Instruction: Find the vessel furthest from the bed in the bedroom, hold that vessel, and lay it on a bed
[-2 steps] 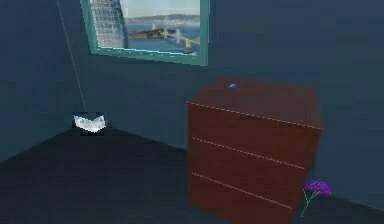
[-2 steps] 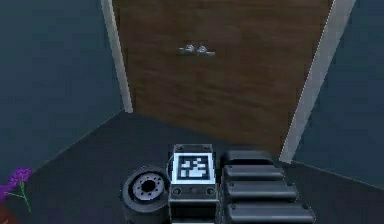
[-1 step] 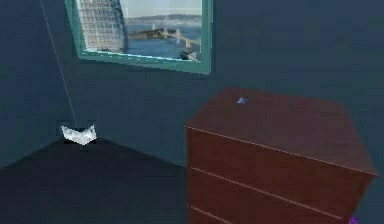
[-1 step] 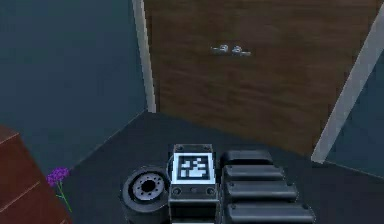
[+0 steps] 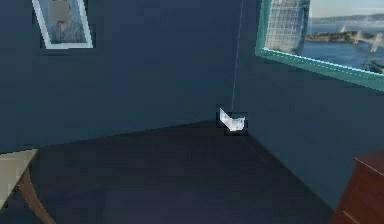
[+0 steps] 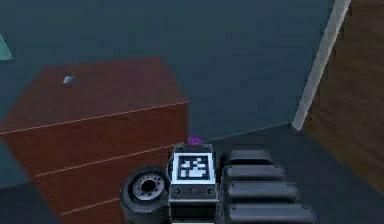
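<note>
Beside blue walls [image 5: 150, 70], dark floor [image 5: 170, 175], reddish dresser [image 6: 95, 100]

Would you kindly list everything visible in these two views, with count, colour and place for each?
Wall picture: one, pale frame, forward view's upper left.
Window: one, teal frame, forward view's upper right.
Small object: one, white, on the floor at the room's corner.
Table: one, light wood, forward view's bottom left.
Dresser: one, reddish brown, arm side view's left.
Small item: one, blue-grey, on the dresser top.
Purple speck: one, just above the marker; too small to name.
Door: one, brown wood, arm side view's right.
Arm: one, dark, bottom edge.
Gripper: one, dark, left of the white marker; cannot tell whether it holds anything.
</note>
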